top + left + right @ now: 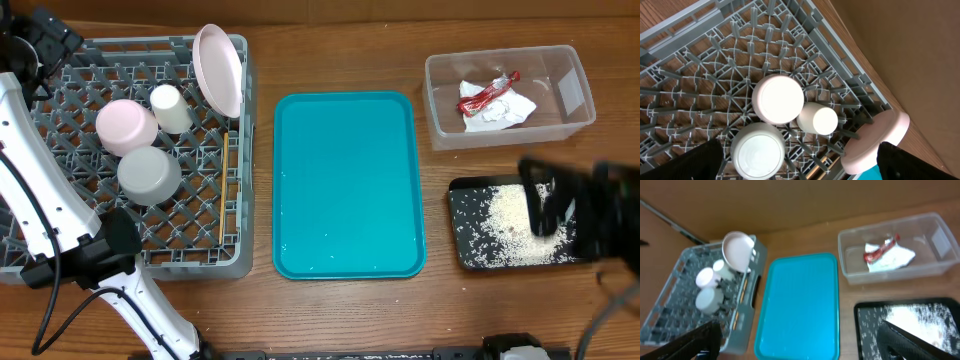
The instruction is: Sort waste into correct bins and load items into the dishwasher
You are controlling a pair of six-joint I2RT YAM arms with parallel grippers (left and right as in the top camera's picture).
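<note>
Seen from overhead, the rack (60, 255) fills the 9 o'clock side of the wooden surface (450, 315). Inside it, the plate (220, 68) stands on edge in the 1 o'clock corner, leaning. The cup (170, 108) is just beside it at its 8 o'clock. The pale bowl (126, 125) touches the cup on the 9 o'clock side. The grey bowl (150, 175) sits at 6 o'clock of the pale bowl. Both bowls seem to sit mouth down. The chopsticks (225, 190) lie along the rack's 3 o'clock wall, inside it.

The teal tray (348, 185) lies flat in the middle of the surface, just beside the rack.

The tub (575, 95) is at 2 o'clock. It holds the napkin (510, 110) with the wrapper (488, 93) lying on it. The black tray (462, 205) is at 4 o'clock, below the tub and apart from it. The crumbs (505, 215) are heaped in its middle and scattered toward its 7 o'clock corner.

The left hand (799, 150) hangs over the rack with its fingers (695, 162) spread wide, and it grips nothing. The bowls, cup and plate lie below it.

The right hand (800, 327) is also spread wide and empty. In the overhead view its arm is a dark blur above the 3 o'clock half of the black tray. It does not touch the tray.
</note>
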